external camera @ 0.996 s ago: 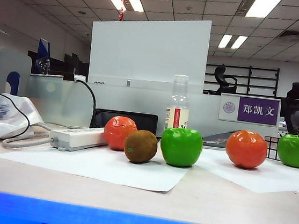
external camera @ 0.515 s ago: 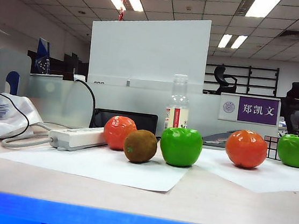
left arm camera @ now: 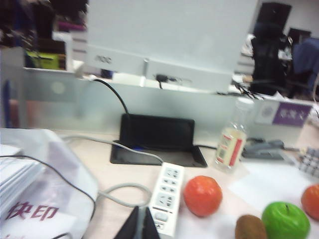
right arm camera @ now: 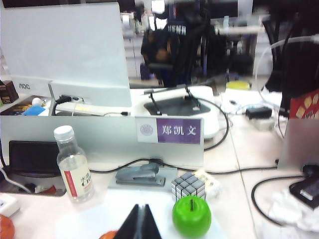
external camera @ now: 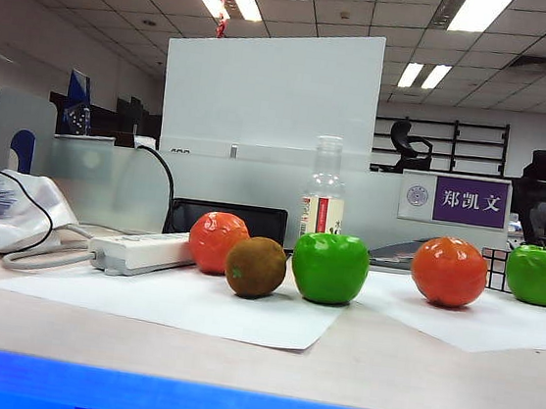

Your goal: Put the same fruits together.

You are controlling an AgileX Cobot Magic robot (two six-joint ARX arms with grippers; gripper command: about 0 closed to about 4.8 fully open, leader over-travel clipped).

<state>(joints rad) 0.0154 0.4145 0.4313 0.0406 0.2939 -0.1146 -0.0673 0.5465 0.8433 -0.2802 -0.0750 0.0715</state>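
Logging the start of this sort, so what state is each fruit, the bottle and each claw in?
Left tangerine: beside kiwi.
Kiwi: between tangerine and apple.
Left apple: upright.
Right tangerine: apart.
Right apple: upright, stem up.
Bottle: upright, capped.
Left claw: shut, empty.
Right claw: shut, empty.

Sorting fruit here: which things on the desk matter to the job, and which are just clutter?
Job: two tangerines, kiwi, two apples; both shut grippers, left, right, above the desk.

Clutter: bottle, power strip, mirror cube, stapler.
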